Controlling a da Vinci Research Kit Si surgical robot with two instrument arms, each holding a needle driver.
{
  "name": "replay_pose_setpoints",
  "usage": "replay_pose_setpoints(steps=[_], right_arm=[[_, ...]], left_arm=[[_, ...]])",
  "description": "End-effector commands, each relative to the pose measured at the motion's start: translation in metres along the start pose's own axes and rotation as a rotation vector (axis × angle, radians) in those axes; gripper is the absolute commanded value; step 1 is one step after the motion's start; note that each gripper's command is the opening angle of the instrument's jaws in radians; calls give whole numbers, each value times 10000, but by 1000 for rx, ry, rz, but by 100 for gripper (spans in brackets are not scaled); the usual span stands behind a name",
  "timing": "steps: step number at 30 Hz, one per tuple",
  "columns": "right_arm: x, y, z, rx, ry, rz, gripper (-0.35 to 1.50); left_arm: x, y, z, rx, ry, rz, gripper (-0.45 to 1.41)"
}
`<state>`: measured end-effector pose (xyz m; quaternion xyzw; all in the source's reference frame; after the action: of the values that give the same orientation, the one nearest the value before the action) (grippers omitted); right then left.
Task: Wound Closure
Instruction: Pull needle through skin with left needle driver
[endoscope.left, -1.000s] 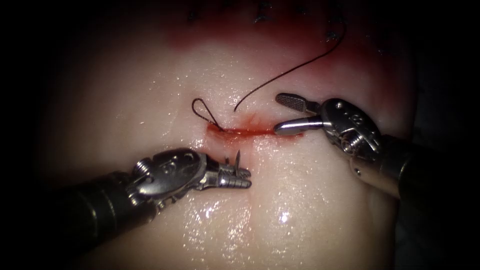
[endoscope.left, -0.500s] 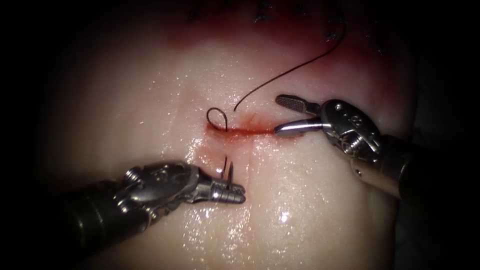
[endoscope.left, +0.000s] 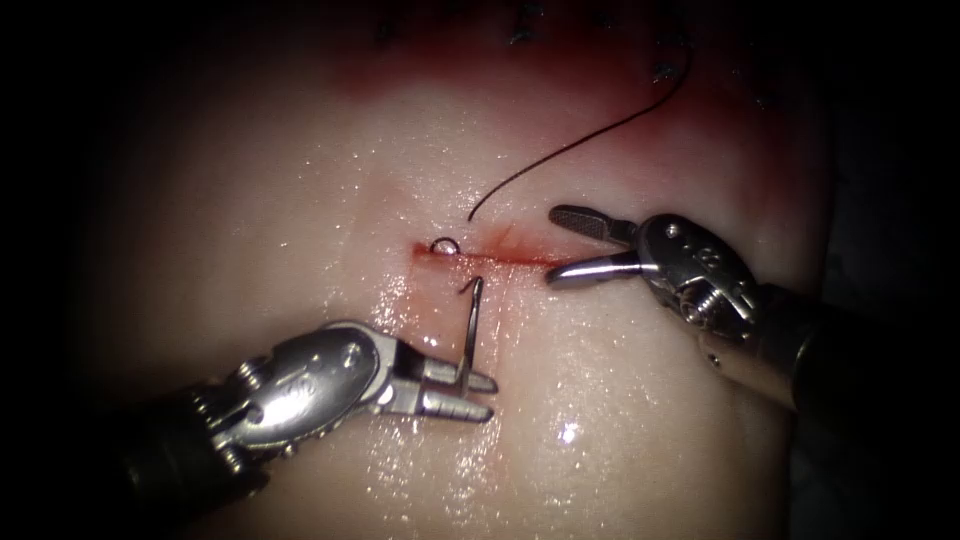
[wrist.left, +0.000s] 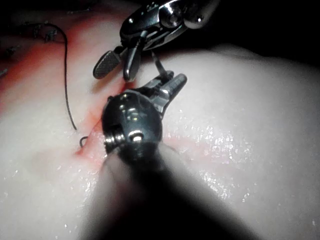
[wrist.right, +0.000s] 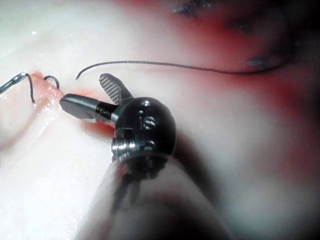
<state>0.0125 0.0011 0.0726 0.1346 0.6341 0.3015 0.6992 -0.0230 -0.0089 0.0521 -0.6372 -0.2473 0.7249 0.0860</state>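
Observation:
The cut (endoscope.left: 505, 258) runs across the tissue (endoscope.left: 600, 400) as a thin red line. Below its left end, my left tool (endoscope.left: 470, 392) is shut on the curved needle (endoscope.left: 471, 330) near its lower end. The needle stands up free of the tissue, its upper end just under the cut. A small thread loop (endoscope.left: 443, 245) sits at the cut's left end. The thread's free tail (endoscope.left: 580, 140) arcs up to the far right. At the cut's right end my right tool (endoscope.left: 565, 245) is open and holds nothing. The left wrist view shows the left tool (wrist.left: 167, 85), needle (wrist.left: 157, 62) and thread (wrist.left: 66, 75); the right wrist view shows the open right tool (wrist.right: 87, 95).
Red fluid stains the far strip of tissue (endoscope.left: 560, 70), where several dark stitches (endoscope.left: 525, 30) sit. Wet glints mark the near tissue (endoscope.left: 568, 435). Both shafts enter from the lower corners, left (endoscope.left: 200, 440) and right (endoscope.left: 800, 350).
The left tool drew the needle down and away from the cut and turned it upright. The thread loop at the cut's left end shrank from large to small. The right tool barely moved.

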Motion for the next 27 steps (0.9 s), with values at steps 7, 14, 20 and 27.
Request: replay_pose_setpoints(steps=[7, 14, 20, 27], right_arm=[[-10, -18, 13, 0, -41, -9, 121], [-8, -41, 33, 12, -54, -72, 116], [-8, -43, 42, 8, -66, -174, 108], [-13, -53, 53, -41, -135, -260, 67]], left_arm=[[23, 9, -7, 52, -79, 179, -35], [47, 30, -34, 76, -111, 233, -35], [68, 41, -62, 108, -115, 270, -35], [96, 47, -93, 192, -125, 386, -35]])
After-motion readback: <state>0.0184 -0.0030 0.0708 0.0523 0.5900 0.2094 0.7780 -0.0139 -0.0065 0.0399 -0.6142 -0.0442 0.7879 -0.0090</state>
